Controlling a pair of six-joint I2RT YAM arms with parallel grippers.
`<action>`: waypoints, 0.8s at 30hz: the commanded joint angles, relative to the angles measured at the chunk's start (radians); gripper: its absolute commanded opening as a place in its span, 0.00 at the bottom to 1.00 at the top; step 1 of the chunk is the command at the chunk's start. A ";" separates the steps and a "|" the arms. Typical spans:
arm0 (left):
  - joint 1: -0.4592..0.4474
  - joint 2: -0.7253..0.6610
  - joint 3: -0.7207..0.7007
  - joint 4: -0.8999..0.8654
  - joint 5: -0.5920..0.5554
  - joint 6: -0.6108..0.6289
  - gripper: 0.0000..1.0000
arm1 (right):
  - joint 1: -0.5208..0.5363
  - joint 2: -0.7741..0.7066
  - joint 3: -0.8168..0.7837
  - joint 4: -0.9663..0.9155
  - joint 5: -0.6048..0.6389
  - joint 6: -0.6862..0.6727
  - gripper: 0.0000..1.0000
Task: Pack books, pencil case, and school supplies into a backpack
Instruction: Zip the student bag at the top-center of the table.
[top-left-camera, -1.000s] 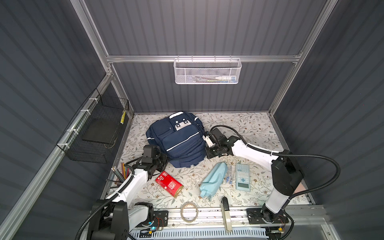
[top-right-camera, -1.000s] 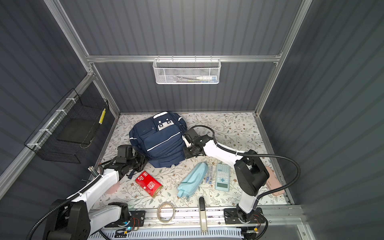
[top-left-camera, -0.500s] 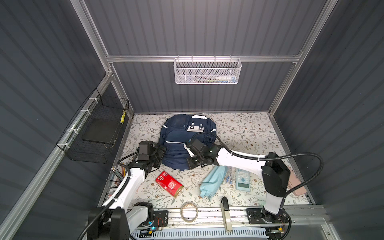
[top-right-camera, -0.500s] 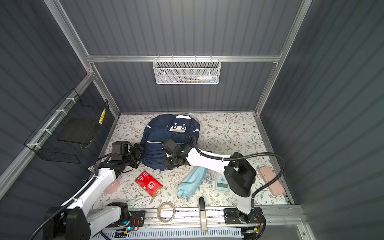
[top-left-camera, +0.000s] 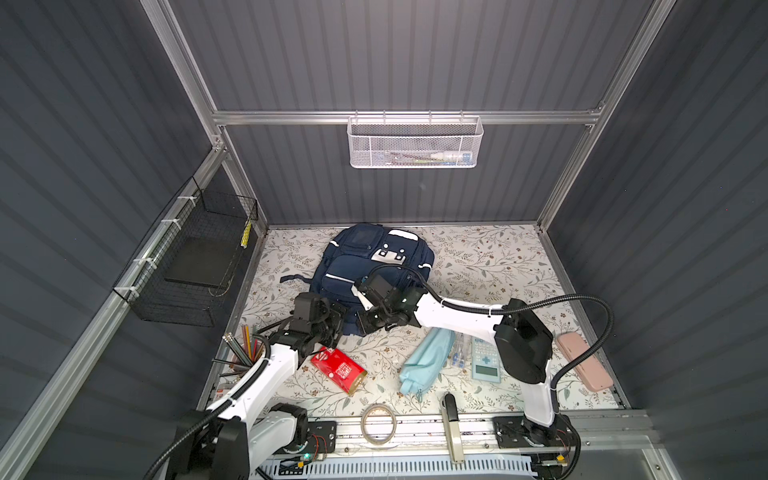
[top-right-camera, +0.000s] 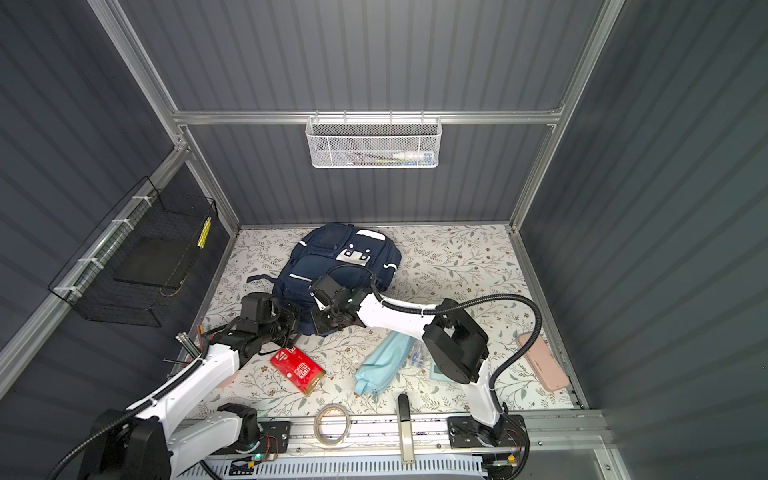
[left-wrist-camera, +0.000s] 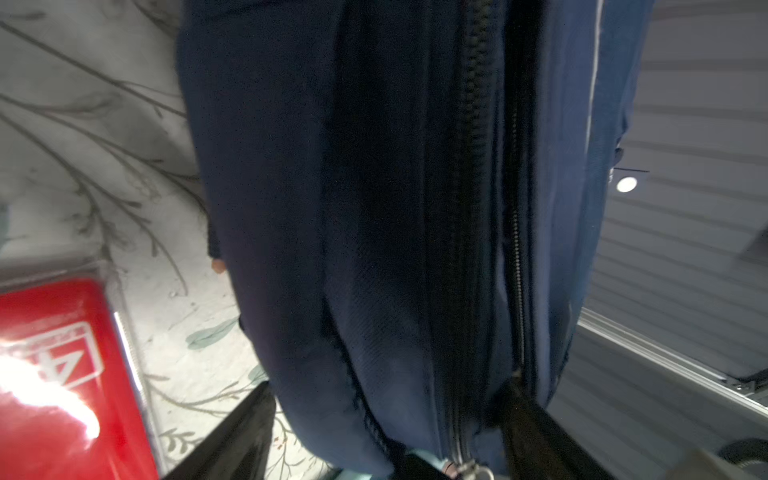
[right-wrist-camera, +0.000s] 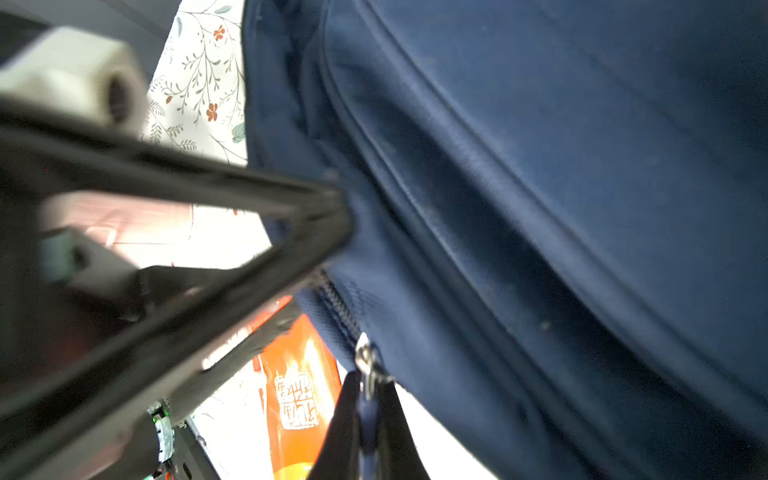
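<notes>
- Toward the bench's (top-left-camera: 498, 266) back, the navy, white-striped backpack (top-left-camera: 365, 266) lies flat.
- Right fingers (right-wrist-camera: 347, 415): clamped on its zip pull (right-wrist-camera: 365, 361).
- Left fingers (left-wrist-camera: 249, 424): spread wide astride its edge.

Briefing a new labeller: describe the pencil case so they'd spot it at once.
Find the navy backpack on the floral table; the pencil case lies nearer the front rail, on the robot's right side. It is the soft, rumpled pale-blue pouch lying slanted, unlike the flat, rigid calculator of similar colour beyond the clear packet beside it.
</notes>
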 joint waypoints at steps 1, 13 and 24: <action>-0.004 0.052 0.038 0.078 -0.011 -0.008 0.62 | 0.028 -0.048 -0.023 0.046 -0.013 -0.010 0.00; 0.008 0.011 0.070 0.005 -0.053 0.062 0.00 | -0.051 -0.190 -0.208 0.006 0.070 0.030 0.00; 0.039 -0.034 0.122 -0.034 -0.034 0.079 0.00 | -0.246 -0.353 -0.460 0.020 0.096 0.011 0.00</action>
